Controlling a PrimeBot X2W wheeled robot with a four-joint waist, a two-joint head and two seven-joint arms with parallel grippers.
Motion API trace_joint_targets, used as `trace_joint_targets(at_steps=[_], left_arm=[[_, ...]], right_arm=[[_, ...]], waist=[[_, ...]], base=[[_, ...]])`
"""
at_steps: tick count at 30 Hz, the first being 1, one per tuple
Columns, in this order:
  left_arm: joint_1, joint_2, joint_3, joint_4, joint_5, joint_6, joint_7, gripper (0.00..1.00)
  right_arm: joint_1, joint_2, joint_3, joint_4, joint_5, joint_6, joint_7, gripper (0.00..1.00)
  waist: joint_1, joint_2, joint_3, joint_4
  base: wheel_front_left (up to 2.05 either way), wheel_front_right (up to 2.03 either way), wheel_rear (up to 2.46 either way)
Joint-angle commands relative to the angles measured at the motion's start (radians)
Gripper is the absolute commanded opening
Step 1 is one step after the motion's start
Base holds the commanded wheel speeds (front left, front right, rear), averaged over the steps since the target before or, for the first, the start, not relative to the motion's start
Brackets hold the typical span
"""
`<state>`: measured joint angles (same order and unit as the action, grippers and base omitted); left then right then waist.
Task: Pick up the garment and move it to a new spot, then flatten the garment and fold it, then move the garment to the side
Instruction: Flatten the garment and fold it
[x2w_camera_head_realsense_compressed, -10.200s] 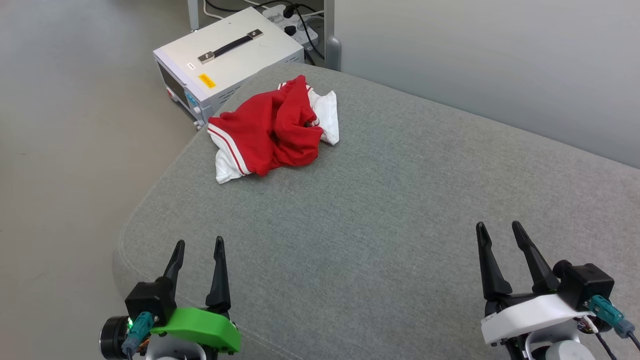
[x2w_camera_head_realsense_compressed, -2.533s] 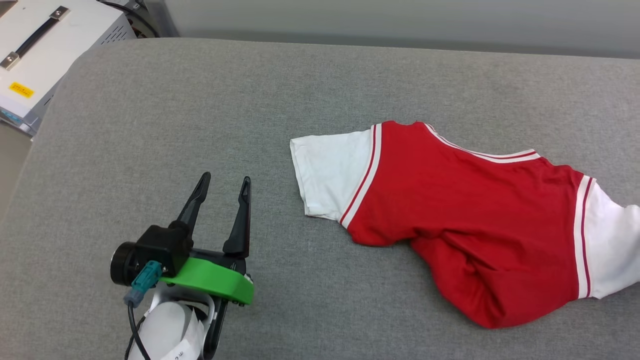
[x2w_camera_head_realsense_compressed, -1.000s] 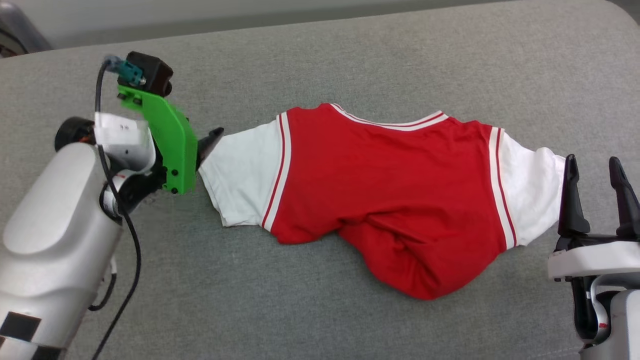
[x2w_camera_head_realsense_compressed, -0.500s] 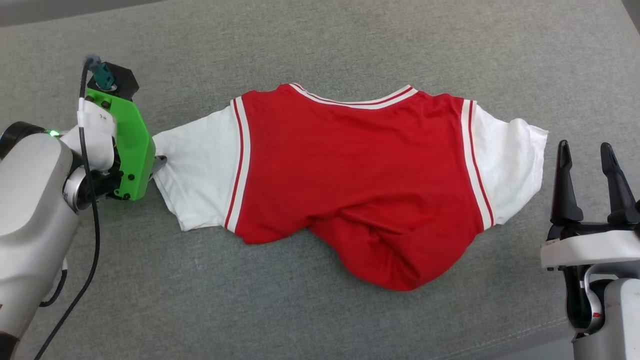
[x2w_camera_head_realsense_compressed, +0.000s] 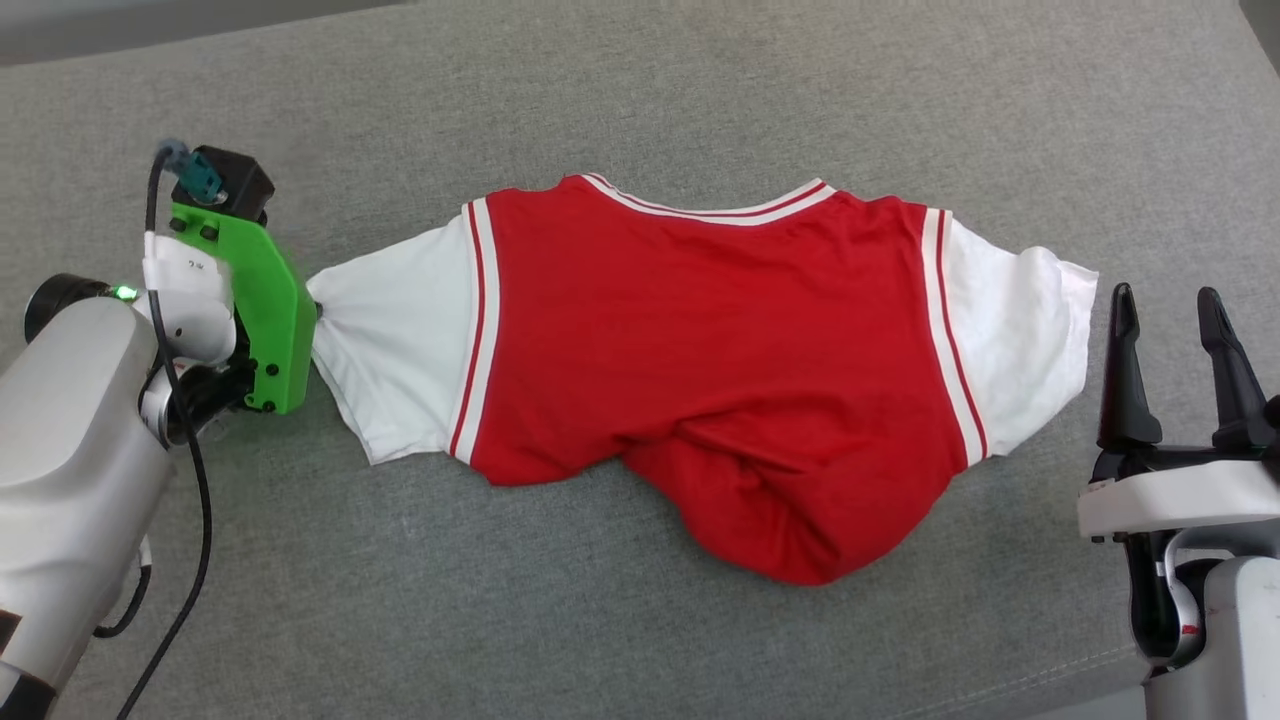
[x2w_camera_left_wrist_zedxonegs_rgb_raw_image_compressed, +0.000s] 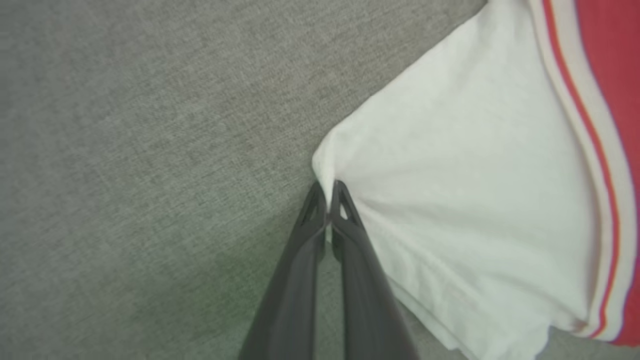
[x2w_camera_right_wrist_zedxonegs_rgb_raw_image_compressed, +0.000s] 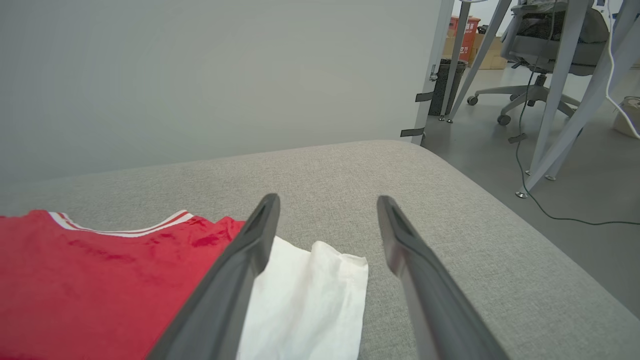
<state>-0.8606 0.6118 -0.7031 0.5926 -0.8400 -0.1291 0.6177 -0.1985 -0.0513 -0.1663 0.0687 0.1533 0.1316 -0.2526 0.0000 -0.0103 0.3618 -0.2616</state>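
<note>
Garment (x2w_camera_head_realsense_compressed: 720, 360) lies spread across middle of grey cushion (x2w_camera_head_realsense_compressed: 600, 80), neckline toward far edge, red body bunched toward near edge. Left gripper (x2w_camera_left_wrist_zedxonegs_rgb_raw_image_compressed: 327, 192): fingers together, clamped on a pinch of white sleeve hem at garment's left end. Right gripper (x2w_camera_head_realsense_compressed: 1165, 300): fingers apart, holding nothing, just beside the other white sleeve, near cushion's right edge.
</note>
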Motion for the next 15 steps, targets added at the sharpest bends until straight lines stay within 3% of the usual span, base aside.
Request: trace_joint_targets(at_steps=[1, 8, 15], left_arm=[[0.047, 0.01, -0.001, 0.026, -0.004, -0.002, -0.022, 0.0], [0.1, 0.025, 0.045, -0.011, -0.049, -0.002, -0.167, 0.0], [0.199, 0.072, 0.064, -0.196, -0.074, 0.022, -0.212, 0.0]], right_arm=[[-0.01, 0.001, 0.001, 0.005, -0.01, -0.001, -0.009, 1.0], [0.01, -0.046, 0.029, 0.049, -0.012, -0.001, 0.048, 1.0], [0.023, -0.175, 0.088, 0.027, 0.037, -0.001, 0.373, 1.0]], waist=[[0.0, 0.0103, -0.022, 0.015], [0.0, 0.0103, -0.093, 0.067], [0.0, 0.0103, -0.135, 0.136]], base=[[0.0, 0.0, 0.0], [0.0, 0.0, 0.0], [0.0, 0.0, 0.0]])
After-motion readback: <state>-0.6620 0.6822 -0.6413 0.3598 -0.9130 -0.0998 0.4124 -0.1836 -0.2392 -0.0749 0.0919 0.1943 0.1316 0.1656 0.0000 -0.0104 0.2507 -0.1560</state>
